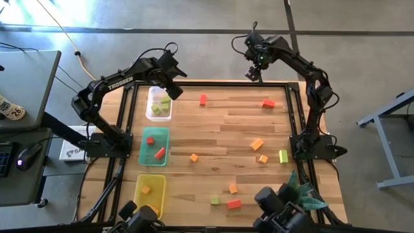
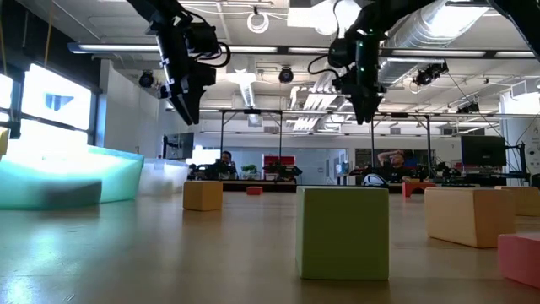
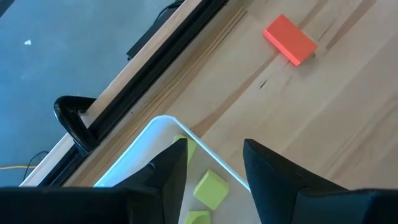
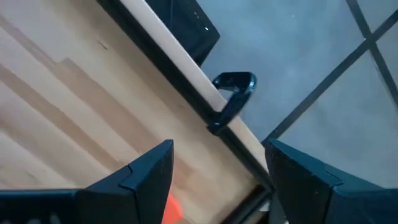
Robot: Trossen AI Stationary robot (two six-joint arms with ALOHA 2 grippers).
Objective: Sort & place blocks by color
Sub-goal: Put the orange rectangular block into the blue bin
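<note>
My left gripper [image 1: 174, 87] [image 3: 214, 158] hangs open and empty above the far right corner of the clear tray [image 1: 158, 103], where yellow-green blocks [image 3: 209, 188] lie. My right gripper [image 1: 253, 72] [image 4: 217, 168] is open and empty, raised over the table's far edge, beyond a red block [image 1: 268, 103]. Another red block [image 1: 202, 99] [image 3: 290, 39] lies right of the clear tray. Orange blocks [image 1: 257, 144], a yellow-green bar [image 1: 283, 156] and other blocks lie flat across the table's middle and near part. In the low view both grippers [image 2: 186, 93] [image 2: 367, 97] are well above the table.
A green tray [image 1: 154, 145] holds red blocks and a yellow tray [image 1: 149, 191] holds an orange block, both on the table's left side. A black frame [image 1: 294, 110] runs round the table. A green plant-like object [image 1: 304, 191] sits at the near right corner. People sit in the room beyond.
</note>
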